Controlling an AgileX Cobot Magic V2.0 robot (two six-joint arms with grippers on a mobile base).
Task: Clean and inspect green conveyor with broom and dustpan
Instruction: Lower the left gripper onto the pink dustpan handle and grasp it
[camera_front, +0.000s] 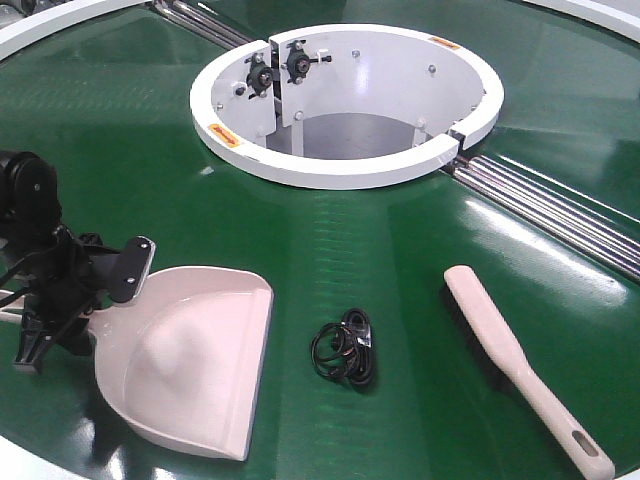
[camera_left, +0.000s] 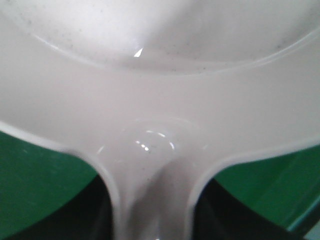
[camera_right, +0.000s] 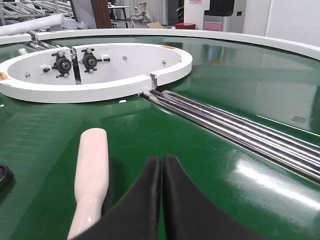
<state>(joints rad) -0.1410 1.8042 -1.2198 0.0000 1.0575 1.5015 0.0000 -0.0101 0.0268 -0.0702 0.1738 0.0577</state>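
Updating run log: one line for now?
left gripper at dustpan handle, grip unclear | right gripper shut, empty, beside broom | both tools on green conveyor

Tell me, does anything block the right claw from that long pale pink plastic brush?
Nothing visible does. The long pale pink plastic brush lies beside the shut right gripper, only glossy green conveyor belt between them.

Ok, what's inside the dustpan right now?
Nothing big: the dustpan shows a bare pale floor, with only tiny dark specks in the left wrist view. The black coiled cord lies outside it, on the green conveyor. The left gripper covers its handle end.
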